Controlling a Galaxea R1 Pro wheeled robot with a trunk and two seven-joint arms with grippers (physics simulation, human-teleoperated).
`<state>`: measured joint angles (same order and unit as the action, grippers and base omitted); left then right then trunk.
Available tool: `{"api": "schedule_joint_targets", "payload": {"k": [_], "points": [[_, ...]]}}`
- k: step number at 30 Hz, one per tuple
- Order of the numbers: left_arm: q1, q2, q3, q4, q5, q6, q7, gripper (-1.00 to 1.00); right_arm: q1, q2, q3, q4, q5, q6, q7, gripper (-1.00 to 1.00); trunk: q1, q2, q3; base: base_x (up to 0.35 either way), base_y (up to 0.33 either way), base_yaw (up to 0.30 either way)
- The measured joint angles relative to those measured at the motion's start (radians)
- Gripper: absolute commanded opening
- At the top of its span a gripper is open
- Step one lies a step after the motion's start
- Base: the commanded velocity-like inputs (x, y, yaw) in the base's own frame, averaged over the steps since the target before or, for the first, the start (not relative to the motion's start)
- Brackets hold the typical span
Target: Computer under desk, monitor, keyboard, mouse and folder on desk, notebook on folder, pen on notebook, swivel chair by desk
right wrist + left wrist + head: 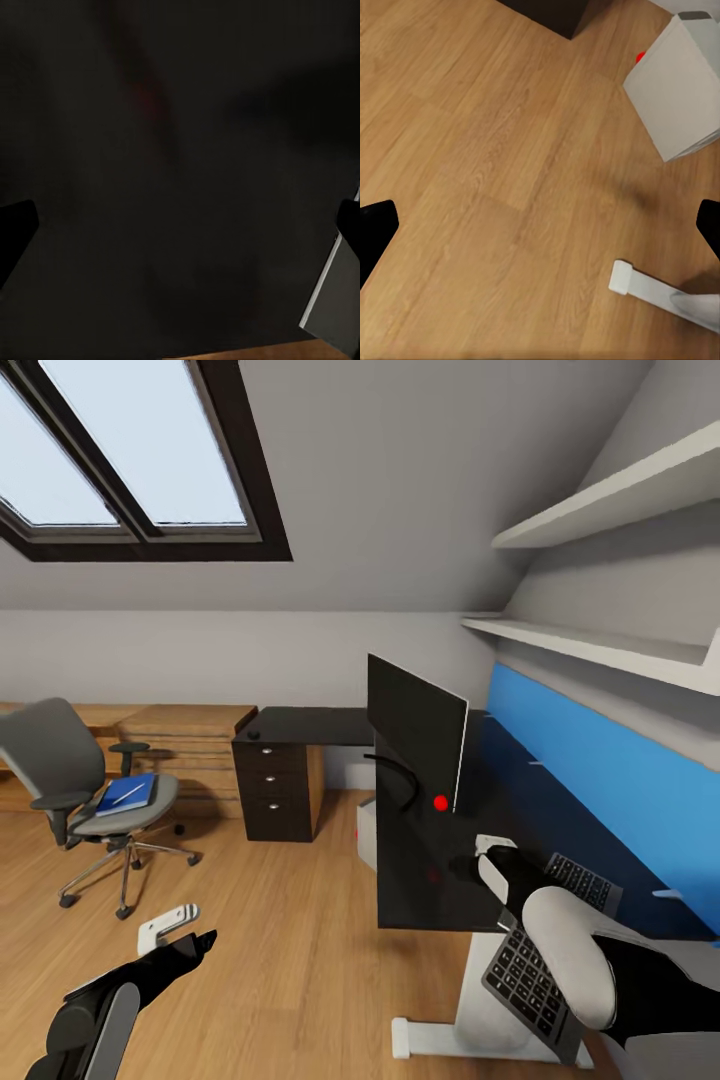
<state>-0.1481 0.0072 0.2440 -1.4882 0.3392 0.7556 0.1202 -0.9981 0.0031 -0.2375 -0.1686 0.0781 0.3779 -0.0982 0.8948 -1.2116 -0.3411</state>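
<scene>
The wide black monitor (415, 732) stands on the glossy black desk (425, 880). The pale grey computer (366, 832) (679, 82) sits on the floor beneath it. A silver keyboard (535, 970) (336, 300) lies at the desk's near end, partly under my right arm, seemingly reaching past the edge. My right gripper (490, 855) (180, 232) hovers open over the bare desktop beside it. A small black mouse (255, 734) rests above the drawer unit. At the left, the grey swivel chair (60, 760) holds the blue folder (142, 787) with a thin white pen (125, 796). My left gripper (185, 932) (540, 229) hangs open above the floor.
A black three-drawer unit (272, 785) closes the desk's far left end, with a light wooden chest (190, 745) behind it. The desk's white foot (440, 1035) (656, 289) lies on the wood floor (270, 920). White shelves (600, 645) and a blue wall panel (610, 780) run along the right.
</scene>
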Motion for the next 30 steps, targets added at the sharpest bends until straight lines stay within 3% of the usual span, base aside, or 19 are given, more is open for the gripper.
{"api": "schedule_joint_targets", "payload": {"k": [7, 12, 17, 19, 20, 24, 30], "points": [[0.0, 0.0, 0.0, 0.004, 0.0, 0.0, 0.001, 1.0, 0.002, 0.022, -0.001, -0.056, 0.002, 0.006, 0.0, 1.0, -0.027, 0.049, 0.022, 0.0, 0.0, 0.0], [0.0, -0.001, 0.0, 0.005, 0.0, 0.0, 0.0, 1.0, 0.013, 0.031, -0.002, -0.139, 0.002, 0.051, -0.001, 1.0, -0.046, 0.084, 0.038, 0.0, 0.0, 0.0], [0.0, -0.001, 0.001, 0.005, 0.0, -0.001, 0.0, 1.0, 0.052, 0.033, -0.002, -0.248, 0.001, 0.12, -0.002, 1.0, -0.046, 0.084, 0.038, 0.0, 0.0, 0.0], [0.0, 0.0, 0.001, 0.004, -0.001, -0.001, -0.001, 1.0, 0.104, 0.036, -0.002, -0.369, 0.0, 0.173, -0.003, 1.0, -0.046, 0.084, 0.038, 0.0, 0.0, 0.0], [0.0, 0.0, 0.002, 0.004, -0.001, -0.001, -0.001, 1.0, 0.193, 0.053, -0.004, -0.558, 0.002, 0.248, -0.005, 1.0, -0.046, 0.084, 0.038, 0.0, 0.0, 0.0], [0.0, -0.001, 0.001, 0.004, -0.002, -0.002, -0.001, 1.0, 0.313, 0.083, -0.006, -0.804, 0.001, 0.334, -0.007, 1.0, -0.046, 0.084, 0.038, 0.0, 0.0, 0.0], [0.0, -0.001, 0.0, 0.004, -0.002, -0.002, -0.002, 1.0, 0.376, 0.099, -0.006, -0.93, -0.001, 0.392, -0.007, 1.0, -0.046, 0.084, 0.038, 0.0, 0.0, 0.0]]}}
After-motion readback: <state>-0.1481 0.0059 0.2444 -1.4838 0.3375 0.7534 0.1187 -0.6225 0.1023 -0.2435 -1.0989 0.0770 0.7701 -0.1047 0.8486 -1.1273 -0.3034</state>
